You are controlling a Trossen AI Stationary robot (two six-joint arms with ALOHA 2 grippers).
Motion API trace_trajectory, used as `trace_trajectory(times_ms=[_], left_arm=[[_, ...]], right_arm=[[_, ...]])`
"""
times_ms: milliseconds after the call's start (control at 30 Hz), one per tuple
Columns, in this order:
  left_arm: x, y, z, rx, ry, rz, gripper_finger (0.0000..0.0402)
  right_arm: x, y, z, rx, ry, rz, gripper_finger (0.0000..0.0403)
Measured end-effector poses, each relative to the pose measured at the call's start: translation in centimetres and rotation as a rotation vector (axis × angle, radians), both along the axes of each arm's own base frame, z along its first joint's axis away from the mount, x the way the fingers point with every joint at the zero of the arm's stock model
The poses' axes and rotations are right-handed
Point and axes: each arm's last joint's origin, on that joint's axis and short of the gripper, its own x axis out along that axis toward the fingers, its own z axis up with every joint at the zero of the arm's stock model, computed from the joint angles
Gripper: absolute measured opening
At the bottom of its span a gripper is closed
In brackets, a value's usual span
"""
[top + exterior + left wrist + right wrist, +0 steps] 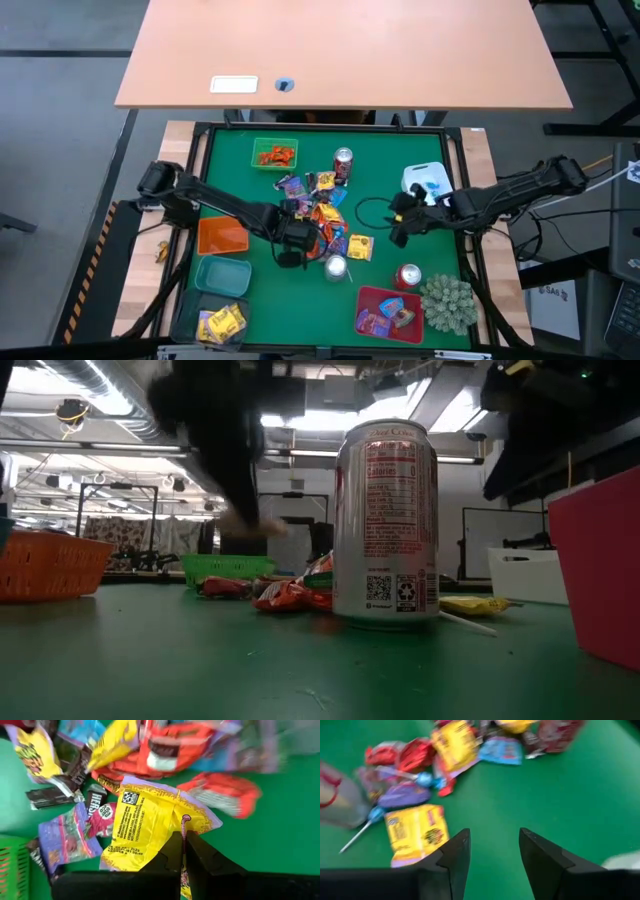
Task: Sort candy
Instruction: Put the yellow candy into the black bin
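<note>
A pile of candy [322,215] in yellow, orange-red, blue and purple wrappers lies mid-table on the green mat [240,190]. My left gripper [291,250] hovers at the pile's near left side, shut on a yellow packet with a purple border [147,827]. My right gripper [399,228] stands open to the right of the pile, above bare mat, with nothing between its fingers [495,845]. A second yellow packet [415,832] and a blue lollipop [374,814] lie just beyond its fingertips. My left gripper [183,840] pinches the yellow packet between its two fingertips at a raised crease near one side edge [185,820]. The fingers come from above, slanting down. The packet spreads out past the fingertips, in front of the pile; whether its far end still rests there I cannot tell.
A green basket [275,153] with orange sweets, an orange basket [222,235], a teal bin [222,275] and a black bin of yellow candy [222,322] stand left. A red bin [390,310], white bin [425,180], plant [447,300] and three cans [336,267] [343,162] [408,277] stand right and centre.
</note>
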Motion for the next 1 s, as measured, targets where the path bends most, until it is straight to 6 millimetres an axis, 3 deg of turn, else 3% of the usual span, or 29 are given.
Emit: trace_trajectory(times_ms=[133, 367, 700, 1000], left_arm=[[-0.6, -1.7, 3.9, -0.089, -0.001, 0.012, 0.0], [-2.8, -6.6, 7.3, -0.34, 0.063, 0.089, 0.0], [-7.9, -14.6, 7.5, -0.608, 0.215, 0.355, 0.0], [-12.6, -19.1, 7.5, -0.655, 0.281, 0.581, 0.0]], right_arm=[[1.2, 0.6, -1.2, 0.026, 0.048, 0.058, 0.0168], [2.9, 1.2, -3.8, 0.048, 0.148, 0.086, 0.0168], [4.4, 1.8, -6.5, -0.007, 0.23, 0.188, 0.0168], [5.5, 2.2, -6.4, -0.021, 0.154, 0.303, 0.0168]])
